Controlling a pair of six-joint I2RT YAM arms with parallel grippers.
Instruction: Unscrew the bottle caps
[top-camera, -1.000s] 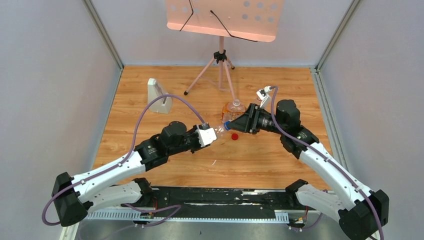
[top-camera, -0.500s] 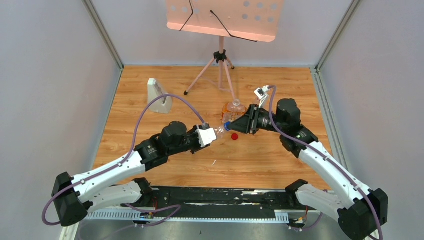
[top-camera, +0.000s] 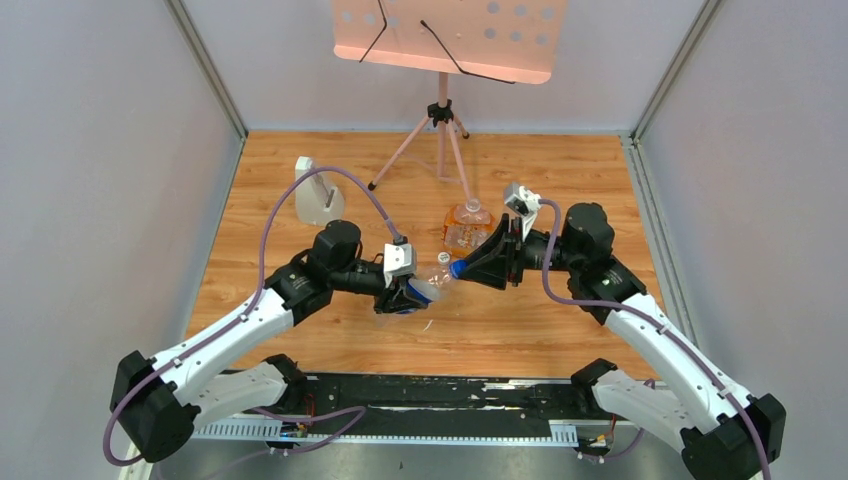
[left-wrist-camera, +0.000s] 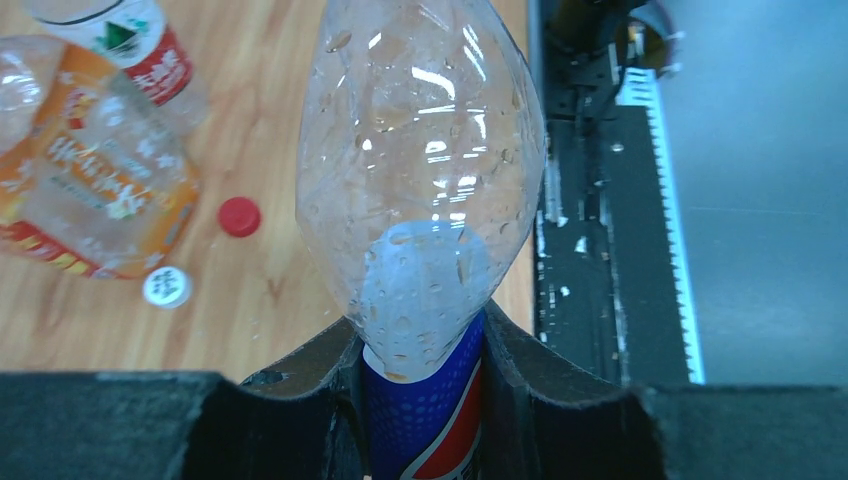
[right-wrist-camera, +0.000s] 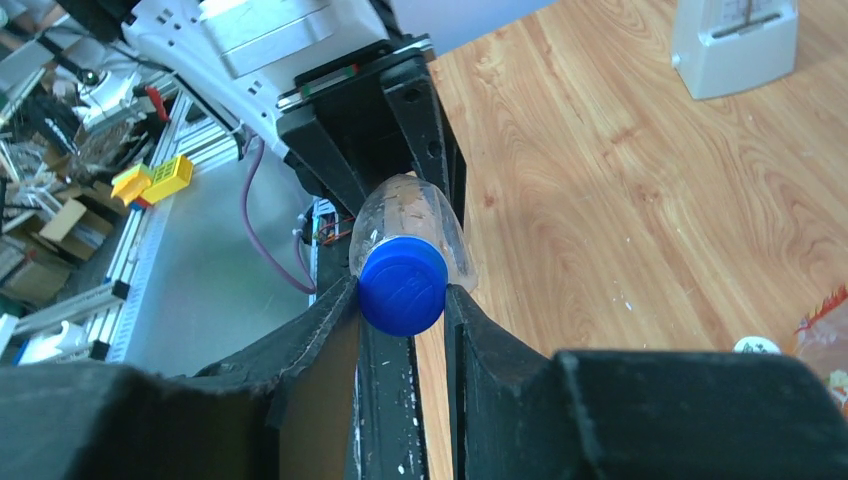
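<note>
My left gripper (top-camera: 405, 292) (left-wrist-camera: 420, 345) is shut on the clear Pepsi bottle (top-camera: 428, 282) (left-wrist-camera: 420, 180), gripping its blue label and holding it above the table. Its neck points at my right gripper (top-camera: 465, 268) (right-wrist-camera: 402, 305), which is shut on the bottle's blue cap (right-wrist-camera: 402, 284) (top-camera: 457, 268). The squat orange-labelled bottle (top-camera: 467, 225) (left-wrist-camera: 90, 190) stands just behind. A bottle with a red-white-green label (left-wrist-camera: 140, 45) stands by it. A loose red cap (left-wrist-camera: 239, 216) and a loose white cap (left-wrist-camera: 166, 286) (right-wrist-camera: 757, 345) lie on the wood.
A pale grey upright block (top-camera: 318, 192) (right-wrist-camera: 735, 40) stands at the back left. A pink music stand (top-camera: 448, 35) with tripod legs (top-camera: 440, 140) is at the back centre. Grey walls enclose the wooden table (top-camera: 560, 320); a black rail (top-camera: 440, 395) runs along the near edge.
My left arm has swung so the gripper and Pepsi bottle sit closer to the near edge and tilted. My right gripper has rolled while staying on the blue cap, and now hides the red cap from above.
</note>
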